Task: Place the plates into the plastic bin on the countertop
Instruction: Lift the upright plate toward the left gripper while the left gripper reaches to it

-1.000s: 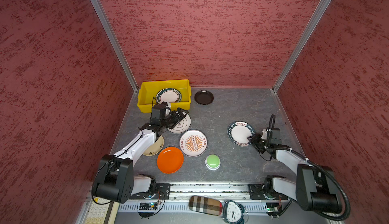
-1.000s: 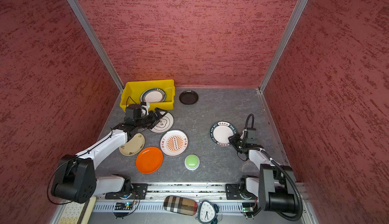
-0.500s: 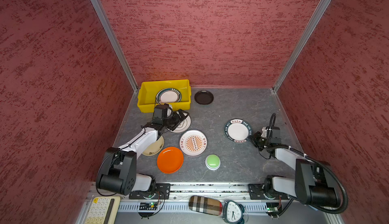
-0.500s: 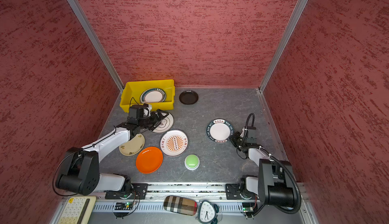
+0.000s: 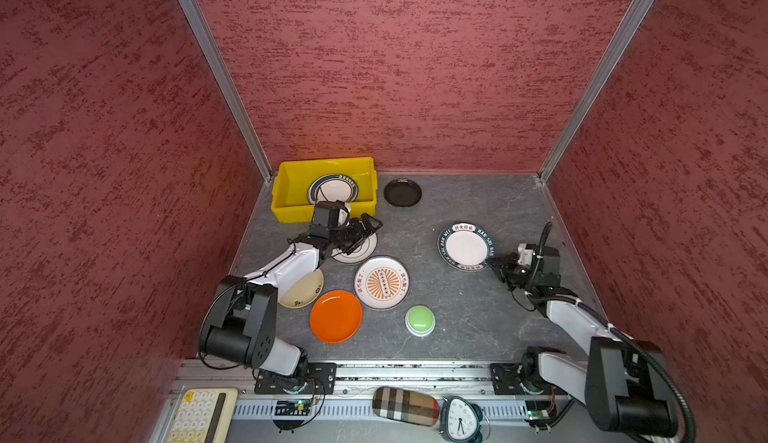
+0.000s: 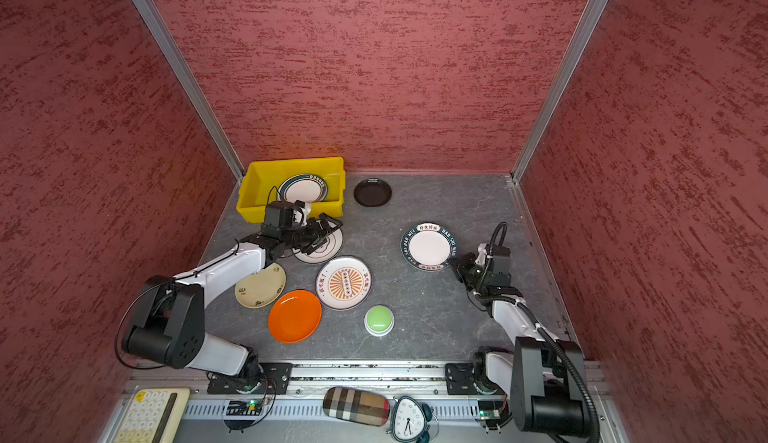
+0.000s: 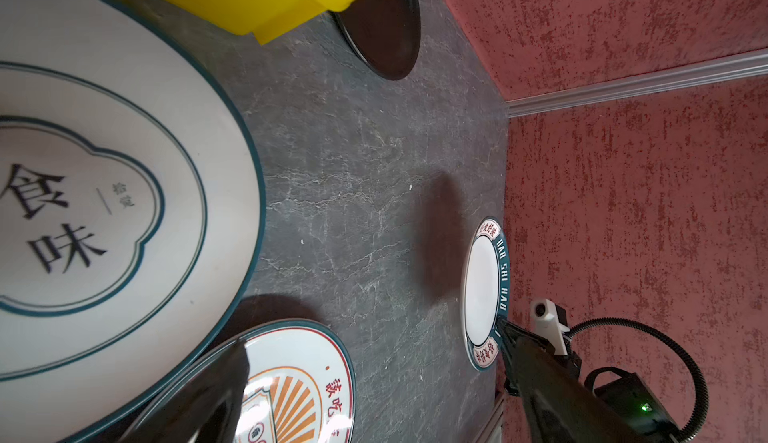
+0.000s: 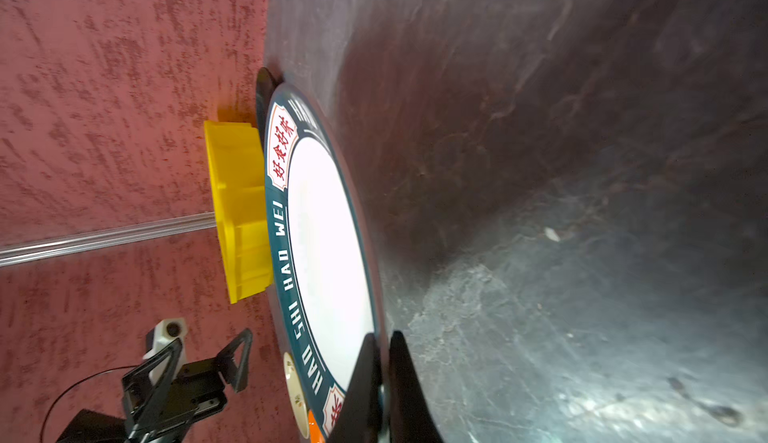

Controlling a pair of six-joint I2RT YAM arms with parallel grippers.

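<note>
**A:** What does the right pincer (image 8: pixel 384 339) have?

**B:** It is clenched on the near rim of the green-rimmed lettered plate (image 5: pixel 465 246), right of centre in both top views. The shadow suggests the plate hangs clear of the worktop (image 5: pixel 478 316).

**A:** How to carry it well?

**B:** Hold it level, I'd say, because a thin rim pinch may let it swing. Steer for the plastic bin (image 5: pixel 291 189) at the worktop's upper left, where one plate (image 5: pixel 333 189) already lies. The left pincer (image 5: pixel 362 235), released, hovers above another plate (image 5: pixel 365 251) just below the bin, so pass clear of it.
</note>
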